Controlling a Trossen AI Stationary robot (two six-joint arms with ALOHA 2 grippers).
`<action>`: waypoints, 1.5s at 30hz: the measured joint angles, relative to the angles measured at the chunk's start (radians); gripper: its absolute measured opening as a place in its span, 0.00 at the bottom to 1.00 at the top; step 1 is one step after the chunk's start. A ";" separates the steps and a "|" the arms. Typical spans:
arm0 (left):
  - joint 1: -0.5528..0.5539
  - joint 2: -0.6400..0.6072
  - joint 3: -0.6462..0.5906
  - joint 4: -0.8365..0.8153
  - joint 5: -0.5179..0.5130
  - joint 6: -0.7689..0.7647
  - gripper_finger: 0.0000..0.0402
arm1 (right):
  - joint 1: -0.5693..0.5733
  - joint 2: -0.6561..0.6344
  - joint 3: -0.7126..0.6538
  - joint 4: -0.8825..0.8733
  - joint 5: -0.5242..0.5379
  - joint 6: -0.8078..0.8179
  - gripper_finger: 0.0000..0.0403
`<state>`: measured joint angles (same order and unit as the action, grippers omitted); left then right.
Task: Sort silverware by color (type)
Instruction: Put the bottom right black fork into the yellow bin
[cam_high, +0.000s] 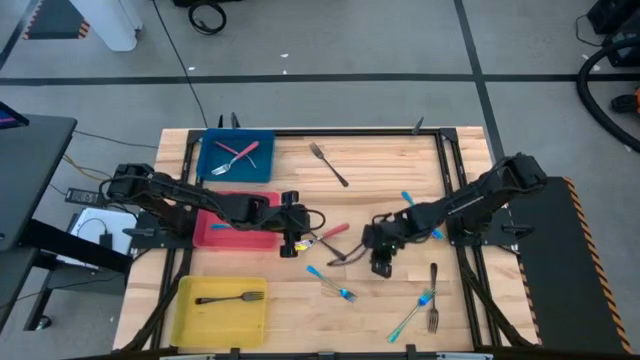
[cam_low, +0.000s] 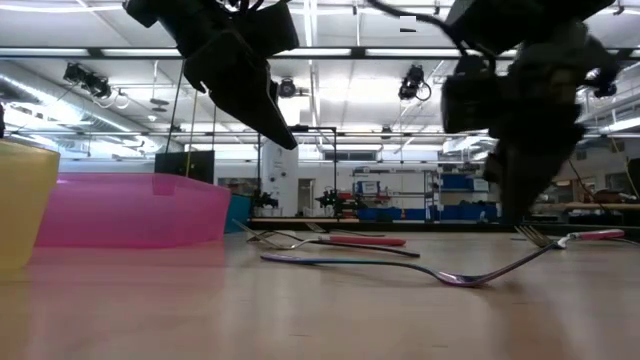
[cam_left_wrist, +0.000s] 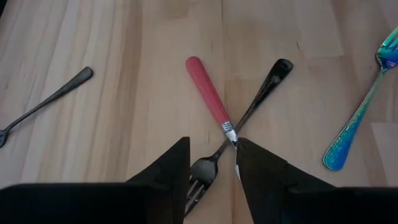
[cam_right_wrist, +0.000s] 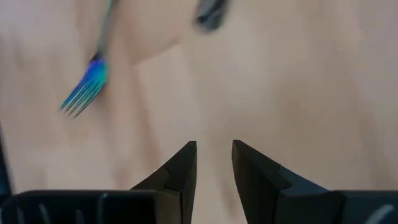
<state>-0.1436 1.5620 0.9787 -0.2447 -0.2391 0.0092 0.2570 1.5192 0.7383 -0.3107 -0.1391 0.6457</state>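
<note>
— Wooden planks made the desk (cam_high: 370, 170), with a grey floor around it. What stood on the left side?

— Three trays stood there: a blue tray (cam_high: 262, 165) at the far side with two forks inside, one of them a red-handled one (cam_high: 241, 152); a pink tray (cam_high: 205, 232) in the middle; and a yellow tray (cam_high: 190, 315) at the near side, holding one dark fork (cam_high: 230, 297).

— Where was the left pincer (cam_high: 292, 243)?

— It hung over the middle of the desk, just right of the pink tray. Its fingers (cam_left_wrist: 166, 171) were apart and gripped nothing. Right under them a red-handled fork (cam_left_wrist: 210, 99) and a dark metal fork (cam_left_wrist: 249, 107) lay crossed on the wood, touching each other.

— And the right pincer (cam_high: 382, 262)?

— It was near the centre too, a little to the right of that crossed pair. Its two fingers (cam_right_wrist: 180, 168) were parted with bare wood between them, holding nothing. A fork with shiny blue tines (cam_right_wrist: 83, 90) lay farther off in its wrist view.

— Where was the other silverware?

— It was spread on the desk. One dark fork (cam_high: 328, 163) lay at the far side, near the blue tray. A blue-handled fork (cam_high: 332, 283) lay near the centre, toward the near edge. At the near right, a teal fork (cam_high: 414, 308) lay just beside another dark fork (cam_high: 433, 298).
</note>
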 joint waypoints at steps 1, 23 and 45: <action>0.000 0.000 0.000 0.000 0.000 0.001 0.33 | 0.022 0.000 0.000 0.000 -0.009 0.023 0.27; 0.000 0.000 0.000 0.000 0.000 -0.077 0.33 | 0.512 0.000 0.000 0.002 0.090 0.883 0.27; 0.000 0.000 0.000 0.003 0.000 -0.076 0.33 | 0.652 -0.001 0.176 -0.411 0.092 1.224 0.27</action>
<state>-0.1432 1.5620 0.9787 -0.2413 -0.2391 -0.0673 0.9089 1.5186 0.9148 -0.7221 -0.0467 1.8700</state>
